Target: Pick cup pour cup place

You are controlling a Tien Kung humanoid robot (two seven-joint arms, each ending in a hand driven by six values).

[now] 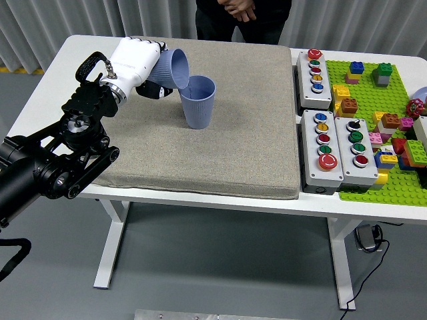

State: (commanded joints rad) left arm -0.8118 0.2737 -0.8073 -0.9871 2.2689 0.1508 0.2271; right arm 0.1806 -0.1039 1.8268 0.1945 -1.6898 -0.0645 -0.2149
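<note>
Nearest, along the bottom, the smooth white table (200, 199) edge on straight white legs. From the lower left, the left arm (50, 163): black, chunky, full of round joints and bolts, reaching up and over the table. On top of the table, a big square grey mat (227, 143), rough and woolly like a flat cushion. At the right, grey button boxes (337, 152) with round shiny buttons in red, green, blue and yellow, one more button box (314, 79) farther back, and beside them a bumpy bright green brick plate (380, 127) with small blocky coloured bricks on it. Farther in on the mat, a standing cup (199, 101): blue-grey, ribbed down its sides, upright, mouth open to the top. Just behind and left of it, the left hand (137, 67), white shell with dark fingertips, wrapped tight around a second cup (171, 69) of the same ribbed blue-grey. Held cup tipped hard to the right, mouth facing down at the standing cup, its rim right at that cup's rim. At the far edge, a person in dark clothes, hands (237, 8) clasped together. Behind, grey curtain folds.
</note>
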